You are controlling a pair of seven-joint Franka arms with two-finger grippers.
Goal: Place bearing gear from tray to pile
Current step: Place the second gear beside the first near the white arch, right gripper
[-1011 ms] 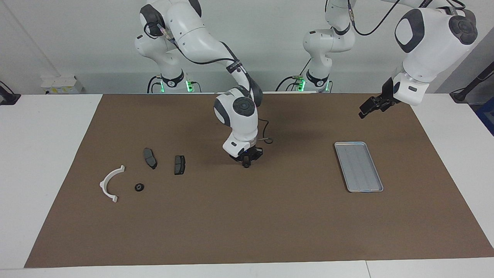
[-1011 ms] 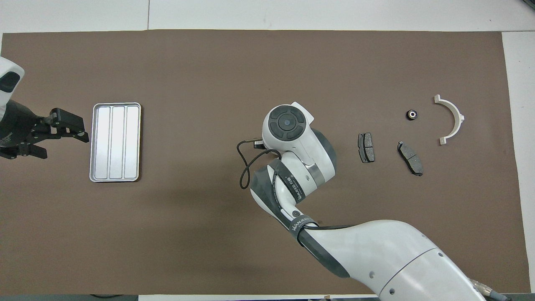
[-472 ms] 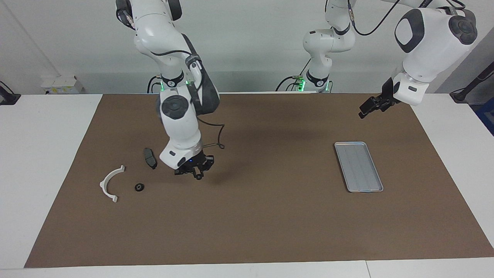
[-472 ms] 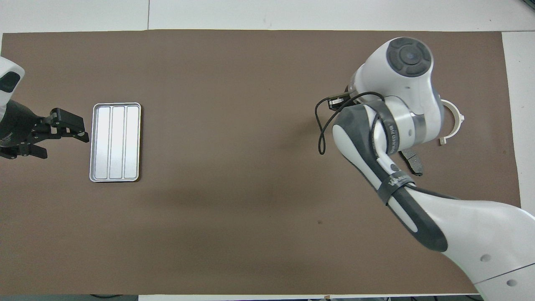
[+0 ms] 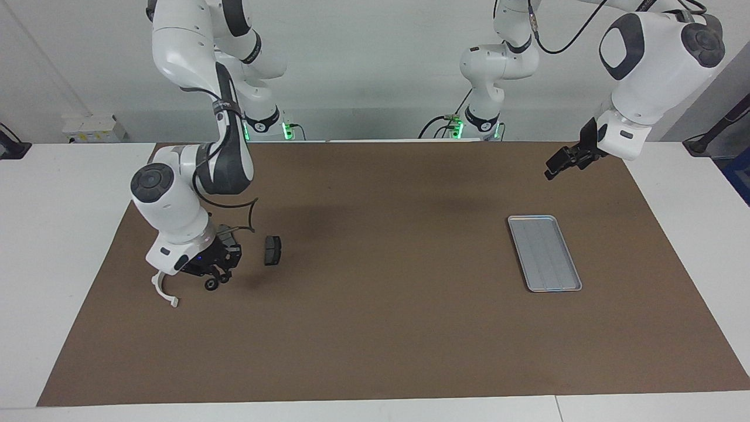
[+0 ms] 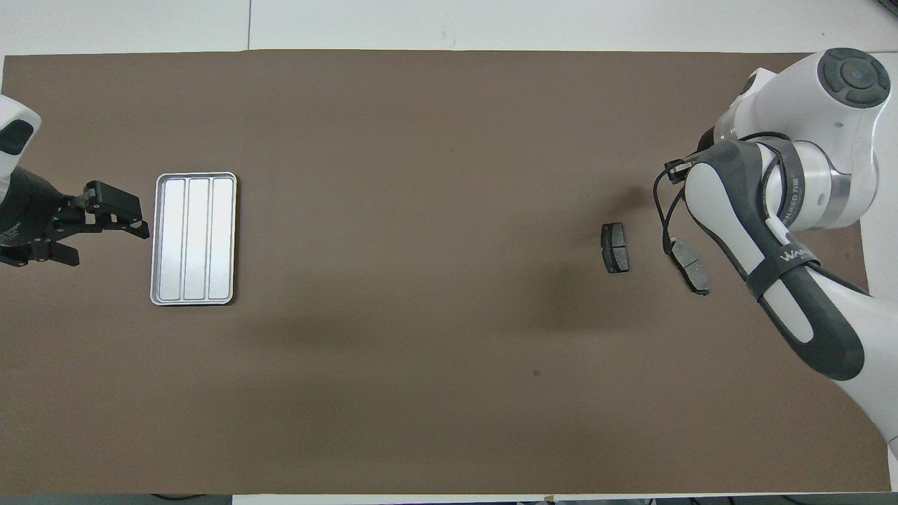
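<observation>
The bearing gear [image 5: 209, 285], a small dark ring, lies on the brown mat beside the white half-ring bracket [image 5: 163, 295] of the pile. My right gripper [image 5: 221, 276] is closed on a small part and moves right at the gear; I cannot tell whether it touches it. In the overhead view the right arm hides the gear and the bracket. The silver tray [image 5: 545, 253] [image 6: 194, 238] lies bare at the left arm's end of the mat. My left gripper [image 5: 556, 164] [image 6: 105, 217] waits open in the air beside the tray, holding nothing.
Two dark brake pads [image 6: 615, 247] [image 6: 689, 265] lie on the mat beside the gear, nearer to the robots than it. One pad [image 5: 272, 250] sits just toward the mat's middle from the right gripper. The brown mat [image 5: 387, 328] covers the table.
The right arm has swept from the mat's middle toward its own end, past the brake pads, to the gear, staying closed on a small part. The gear, the tray and the left arm have not moved.
</observation>
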